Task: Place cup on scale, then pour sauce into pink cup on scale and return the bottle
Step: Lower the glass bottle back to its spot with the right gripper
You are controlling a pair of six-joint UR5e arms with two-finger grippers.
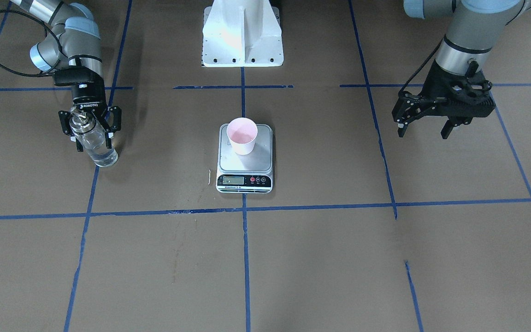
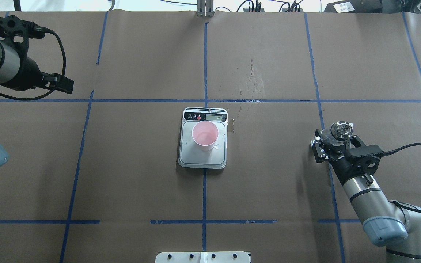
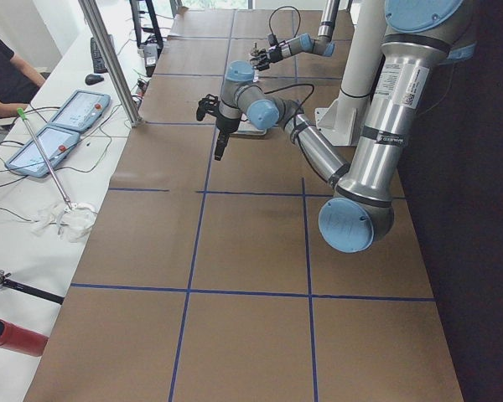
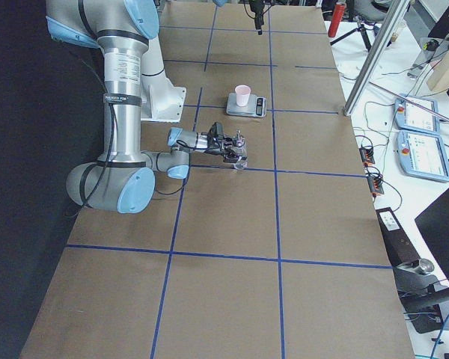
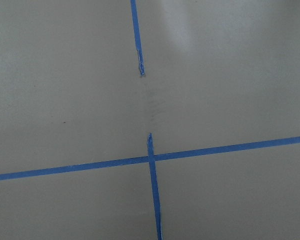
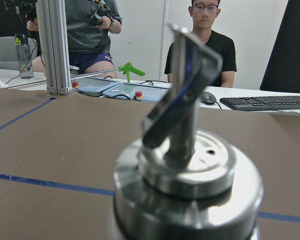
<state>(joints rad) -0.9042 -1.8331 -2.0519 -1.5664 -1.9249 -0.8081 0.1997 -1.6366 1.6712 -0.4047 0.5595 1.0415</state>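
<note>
Glass bottle (image 1: 102, 154) is gripped by the right hand (image 1: 91, 127); the left hand (image 1: 424, 129) is spread wide; open bench (image 1: 330, 152) is seen around the tapered cup (image 1: 242, 136) on the brushed scale (image 1: 261, 161).

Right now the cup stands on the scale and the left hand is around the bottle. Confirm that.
Wrong hand. The overhead view shows the right hand around the bottle; the left hand hangs open and empty. The cup does stand on the scale.
</note>
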